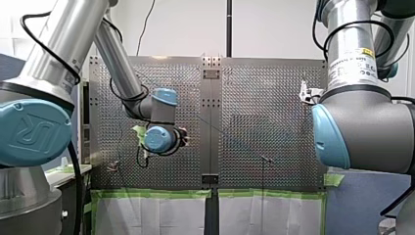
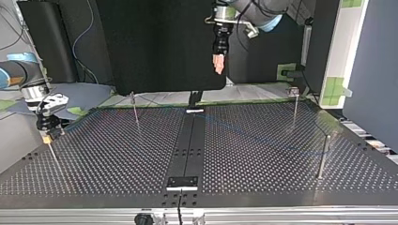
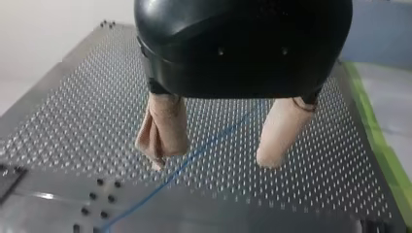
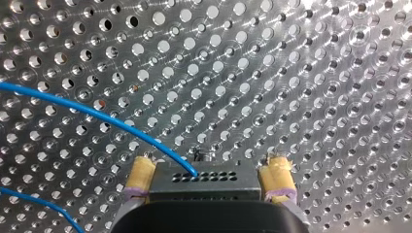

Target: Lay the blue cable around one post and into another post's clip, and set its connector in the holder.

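The thin blue cable [image 4: 97, 114] ends in a black block connector [image 4: 204, 180]. The connector is clamped between the yellow pads of the right hand [image 4: 210, 167], which sits low at the top view's nine o'clock edge of the perforated metal counter [image 2: 263, 187]. From there the cable's long axis runs across the counter toward three o'clock. The left hand [image 3: 211, 162], beige pads apart, hangs raised at twelve o'clock, and the cable passes beneath and between its fingers. Judgement: the left hand is the nearer to the slack run.
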You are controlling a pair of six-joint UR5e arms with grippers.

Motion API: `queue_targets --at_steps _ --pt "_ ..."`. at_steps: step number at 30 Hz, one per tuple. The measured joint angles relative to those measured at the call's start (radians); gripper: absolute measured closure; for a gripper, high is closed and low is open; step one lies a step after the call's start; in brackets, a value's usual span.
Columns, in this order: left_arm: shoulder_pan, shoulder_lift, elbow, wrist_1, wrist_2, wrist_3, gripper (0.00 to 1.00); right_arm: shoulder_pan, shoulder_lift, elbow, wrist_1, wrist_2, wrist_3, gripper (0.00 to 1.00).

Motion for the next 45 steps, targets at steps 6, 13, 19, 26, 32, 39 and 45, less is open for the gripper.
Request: queue_targets --at_steps 6,13,19,26,32,39,45 --pt "0.055 0.000 -0.001 -0.003 0.000 -0.001 0.00 0.000 0.000 0.000 0.000 0.000 0.000 0.02" --pt "0.117 0.000 -0.001 -0.003 0.000 -0.004 0.00 0.000 0.000 0.000 0.000 0.000 0.000 0.02" --pt "0.170 0.000 -0.006 -0.002 0.002 -0.003 0.00 0.000 0.000 0.000 0.000 0.000 0.000 0.02" --pt "0.181 0.000 -0.014 0.001 0.008 -0.002 0.00 0.000 0.000 0.000 0.000 0.000 0.000 0.02" --pt "0.181 0.000 -0.015 0.003 0.008 -0.003 0.00 0.000 0.000 0.000 0.000 0.000 0.000 0.02" --pt "0.181 0.000 -0.015 0.003 0.008 -0.003 0.00 0.000 0.000 0.000 0.000 0.000 0.000 0.02" --pt "0.182 0.000 -0.015 0.003 0.008 -0.003 0.00 0.000 0.000 0.000 0.000 0.000 0.000 0.02"
